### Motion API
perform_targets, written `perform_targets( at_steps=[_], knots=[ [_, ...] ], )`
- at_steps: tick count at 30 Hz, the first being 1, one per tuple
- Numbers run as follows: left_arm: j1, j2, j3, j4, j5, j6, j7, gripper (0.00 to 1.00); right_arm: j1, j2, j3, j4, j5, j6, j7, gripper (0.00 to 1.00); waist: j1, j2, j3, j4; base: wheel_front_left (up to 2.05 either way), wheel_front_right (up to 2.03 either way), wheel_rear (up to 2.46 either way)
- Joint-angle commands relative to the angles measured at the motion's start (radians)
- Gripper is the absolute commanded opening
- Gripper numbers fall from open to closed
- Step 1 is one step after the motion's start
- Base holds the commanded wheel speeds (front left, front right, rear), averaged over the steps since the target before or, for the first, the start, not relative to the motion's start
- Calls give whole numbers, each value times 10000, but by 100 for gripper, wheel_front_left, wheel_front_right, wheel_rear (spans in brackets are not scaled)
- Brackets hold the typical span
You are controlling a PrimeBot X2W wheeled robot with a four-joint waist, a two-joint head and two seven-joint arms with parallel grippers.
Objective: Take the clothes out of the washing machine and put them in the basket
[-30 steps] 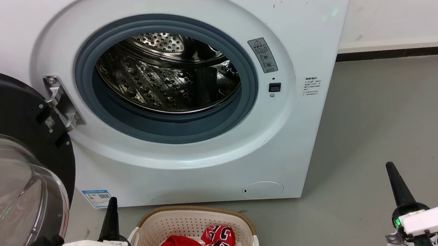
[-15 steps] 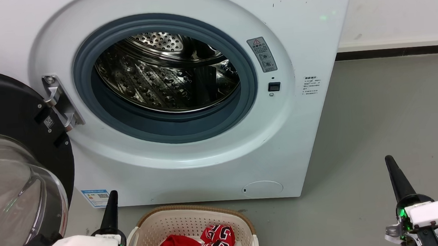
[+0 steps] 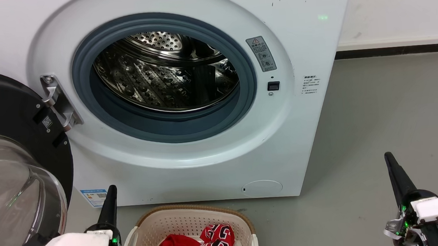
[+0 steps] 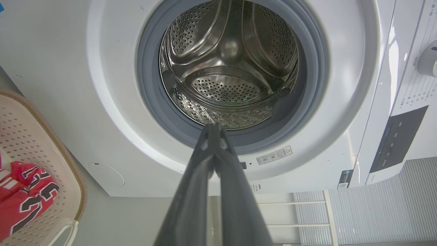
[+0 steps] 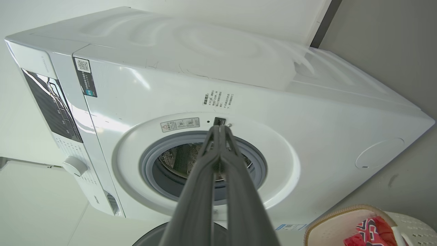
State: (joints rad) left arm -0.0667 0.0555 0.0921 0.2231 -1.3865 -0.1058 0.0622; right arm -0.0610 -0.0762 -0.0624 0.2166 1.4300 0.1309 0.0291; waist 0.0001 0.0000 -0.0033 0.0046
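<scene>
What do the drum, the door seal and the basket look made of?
Drum: likely polished steel, mirror-bright with punched holes. Door seal: matte grey, probably rubber. Basket: seemingly moulded cream plastic, evenly perforated; its brown rim looks woven, material unclear.

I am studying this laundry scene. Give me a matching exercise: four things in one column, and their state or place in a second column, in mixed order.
Things:
1. drum
2. door
3. clothes
4. left gripper

States or places:
a. fingers shut, holding nothing
b. swung open, on the head view's left
c. lying in the basket
d. no clothes seen inside

Pairs: 1-d, 2-b, 3-c, 4-a
</scene>
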Motion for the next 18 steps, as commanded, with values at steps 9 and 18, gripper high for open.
perform_targets(
  at_steps=[9, 18],
  knots=[
    [-292, -25, 102, 83, -899, -130, 224, 0, -310, -10, -88, 101, 859, -2, 248, 0, -1, 0, 22, -15, 0, 0, 0],
    [-395, -46, 181, 167, -1607, -216, 398, 0, -435, 12, -144, 198, 1503, -3, 437, 0, -1, 0, 42, -30, 0, 0, 0]
  ],
)
